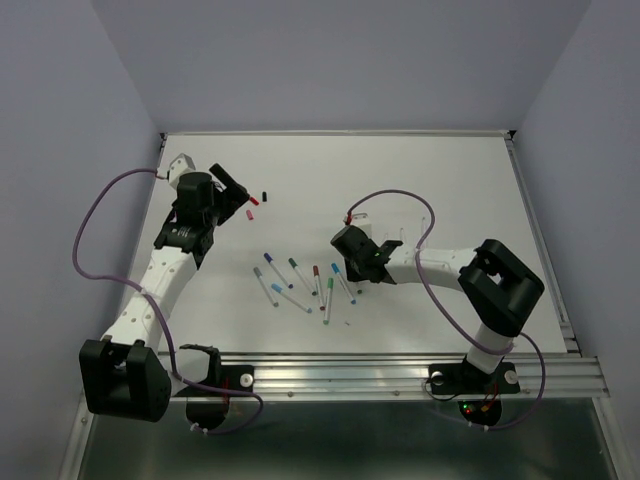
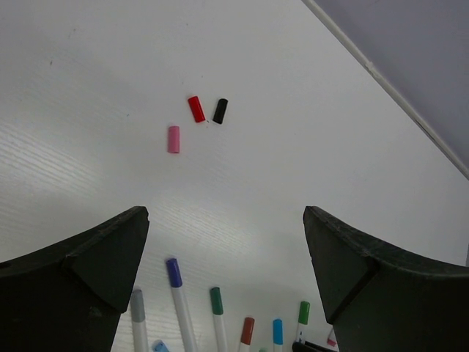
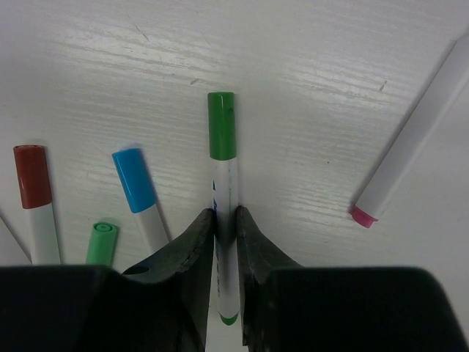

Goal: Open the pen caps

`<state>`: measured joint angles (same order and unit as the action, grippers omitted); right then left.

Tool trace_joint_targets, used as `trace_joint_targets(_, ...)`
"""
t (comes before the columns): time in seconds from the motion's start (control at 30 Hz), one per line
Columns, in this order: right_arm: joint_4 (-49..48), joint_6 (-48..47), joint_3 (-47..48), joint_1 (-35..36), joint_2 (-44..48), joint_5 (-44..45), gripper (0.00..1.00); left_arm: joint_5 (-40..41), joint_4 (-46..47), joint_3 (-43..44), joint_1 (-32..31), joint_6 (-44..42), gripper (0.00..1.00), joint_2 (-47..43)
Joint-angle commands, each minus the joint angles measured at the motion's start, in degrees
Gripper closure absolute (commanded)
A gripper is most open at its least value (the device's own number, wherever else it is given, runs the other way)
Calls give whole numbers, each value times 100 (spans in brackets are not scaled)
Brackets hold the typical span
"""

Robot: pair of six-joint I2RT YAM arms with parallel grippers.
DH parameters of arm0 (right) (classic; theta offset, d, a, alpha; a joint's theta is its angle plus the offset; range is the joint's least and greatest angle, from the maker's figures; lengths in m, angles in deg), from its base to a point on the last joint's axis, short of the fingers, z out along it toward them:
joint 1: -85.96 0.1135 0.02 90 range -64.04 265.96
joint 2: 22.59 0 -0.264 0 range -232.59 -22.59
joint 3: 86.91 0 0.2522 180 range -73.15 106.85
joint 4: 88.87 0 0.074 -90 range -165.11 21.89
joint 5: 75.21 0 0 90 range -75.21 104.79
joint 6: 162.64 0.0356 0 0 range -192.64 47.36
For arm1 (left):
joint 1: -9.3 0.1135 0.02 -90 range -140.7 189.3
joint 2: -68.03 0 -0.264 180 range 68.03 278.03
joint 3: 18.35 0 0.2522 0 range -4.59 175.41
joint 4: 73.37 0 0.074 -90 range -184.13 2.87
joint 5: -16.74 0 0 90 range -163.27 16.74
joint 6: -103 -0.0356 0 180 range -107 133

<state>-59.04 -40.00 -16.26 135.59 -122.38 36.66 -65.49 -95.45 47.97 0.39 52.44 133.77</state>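
My right gripper (image 3: pixel 225 220) is shut on the white barrel of a green-capped pen (image 3: pixel 222 136), low over the table. In the top view it (image 1: pixel 347 270) sits at the right end of a fan of several capped pens (image 1: pixel 300 285). Blue (image 3: pixel 134 180), red-brown (image 3: pixel 32 176) and light-green (image 3: pixel 102 240) capped pens lie to its left, and an uncapped pink-tipped pen (image 3: pixel 410 139) lies to its right. My left gripper (image 2: pixel 226 220) is open and empty at the far left (image 1: pixel 235 190). Loose pink (image 2: pixel 174 139), red (image 2: pixel 196 108) and black (image 2: pixel 220 111) caps lie beyond it.
Purple cables (image 1: pixel 90 230) loop beside both arms. A metal rail (image 1: pixel 400 370) runs along the near table edge. Walls close in the far and side edges. The capped pen ends also show at the bottom of the left wrist view (image 2: pixel 174 273).
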Motion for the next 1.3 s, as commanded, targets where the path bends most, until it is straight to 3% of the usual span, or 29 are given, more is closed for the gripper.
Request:
trace_joint_targets(0.0, 414, 76, -28, 74, -137, -139, 83, -223, 322, -17, -32, -103, 1, -34)
trace_joint_targets(0.17, 423, -3, 42, 74, -67, -60, 94, -706, 576, -87, -58, -244, 1, -78)
trace_joint_targets(0.43, 55, -601, 78, 74, 828, 20, 97, -1760, 1103, -211, -365, -402, 1, 71)
trace_joint_targets(0.7, -1062, -1023, -406, -31, 2304, -929, 99, -2710, 2070, -272, -1174, -227, 1, 492)
trace_joint_targets(0.9, -1423, -1172, -406, -32, 2684, -1597, 99, -3027, 2721, -246, -1718, 151, 2, 835)
trace_joint_targets(1.0, -1511, -1199, -336, -32, 2658, -1721, 99, -3018, 2809, -141, -1860, 222, 3, 976)
trace_joint_targets(1.27, -1756, -1190, -195, -85, 2482, -1422, 99, -2992, 2880, -105, -2115, 275, 21, 1143)
